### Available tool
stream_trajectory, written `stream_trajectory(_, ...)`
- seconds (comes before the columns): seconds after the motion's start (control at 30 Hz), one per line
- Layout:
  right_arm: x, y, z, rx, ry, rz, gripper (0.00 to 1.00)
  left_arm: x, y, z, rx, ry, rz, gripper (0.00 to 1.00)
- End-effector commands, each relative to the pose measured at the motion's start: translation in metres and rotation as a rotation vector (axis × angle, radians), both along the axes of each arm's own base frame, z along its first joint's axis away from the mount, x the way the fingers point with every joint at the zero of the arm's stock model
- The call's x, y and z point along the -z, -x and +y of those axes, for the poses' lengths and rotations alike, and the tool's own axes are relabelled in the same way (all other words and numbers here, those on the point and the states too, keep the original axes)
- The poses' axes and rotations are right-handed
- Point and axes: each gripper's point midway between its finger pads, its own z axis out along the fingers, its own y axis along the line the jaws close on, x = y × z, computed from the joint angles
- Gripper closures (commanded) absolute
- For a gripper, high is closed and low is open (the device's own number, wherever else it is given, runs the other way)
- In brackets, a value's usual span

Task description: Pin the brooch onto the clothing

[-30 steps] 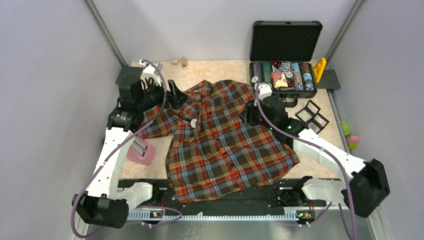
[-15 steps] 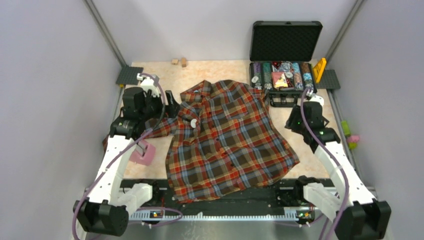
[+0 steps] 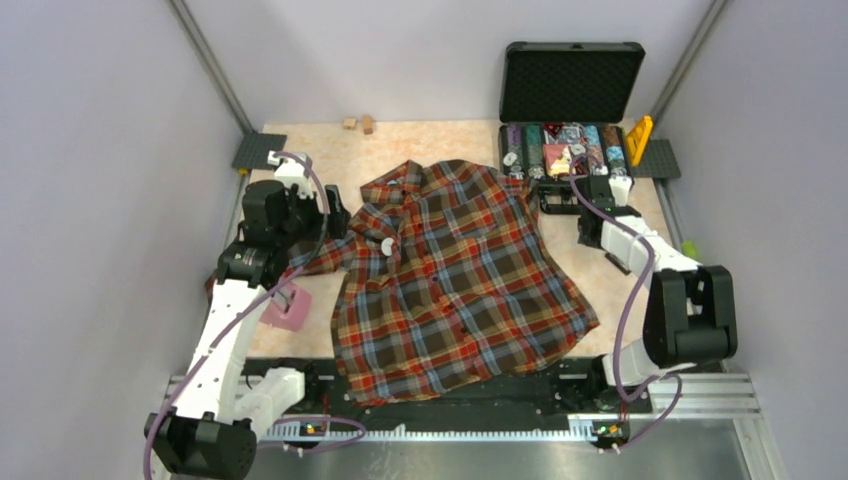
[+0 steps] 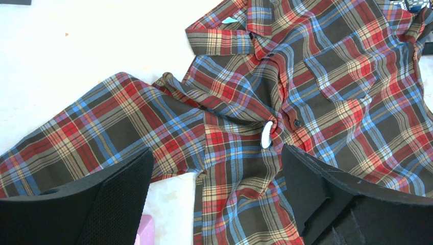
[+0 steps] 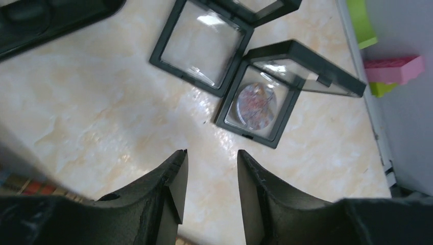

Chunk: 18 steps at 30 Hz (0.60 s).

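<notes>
Both empty. Left hand [image 4: 217,153], spread wide, hovers over clothing [image 4: 332,102], likely to steady it. Right hand [image 5: 210,155], narrowly parted, faces brooch [image 5: 257,102] in box [image 5: 240,131], presumably for pickup.

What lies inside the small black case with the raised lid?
A round blue-and-pinkish brooch rests in the case; its underside, with any pin, is covered.

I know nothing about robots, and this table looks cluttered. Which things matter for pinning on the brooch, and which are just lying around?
Part of the job:
- plaid shirt
- round brooch, in its open clear box

Just lying about:
- pink block
- black case of trinkets
- wooden cubes
- second clear box
- pink brick
</notes>
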Motion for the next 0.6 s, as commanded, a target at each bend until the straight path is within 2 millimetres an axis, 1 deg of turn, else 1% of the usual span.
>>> stream_trajectory(0.0,-0.018,-0.023,-0.033,0.079,0.164,-0.023,0.59,-0.003,0.001,0.000,0.001,-0.015,-0.021,0.02)
stream_trajectory(0.13,-0.005,-0.024,-0.045,0.094,0.242,0.049,0.62,-0.003,0.001,-0.001,0.006,-0.014,-0.023,0.02)
stream_trajectory(0.23,0.006,-0.023,-0.049,0.099,0.235,0.076,0.63,-0.002,0.001,-0.002,0.010,-0.013,-0.020,0.02)
stream_trajectory(0.33,0.012,-0.021,-0.052,0.106,0.235,0.087,0.63,-0.002,0.001,-0.002,0.013,-0.012,-0.018,0.02)
stream_trajectory(0.57,0.023,-0.025,-0.056,0.098,0.234,0.116,0.65,0.000,0.001,-0.004,0.020,-0.009,-0.014,0.02)
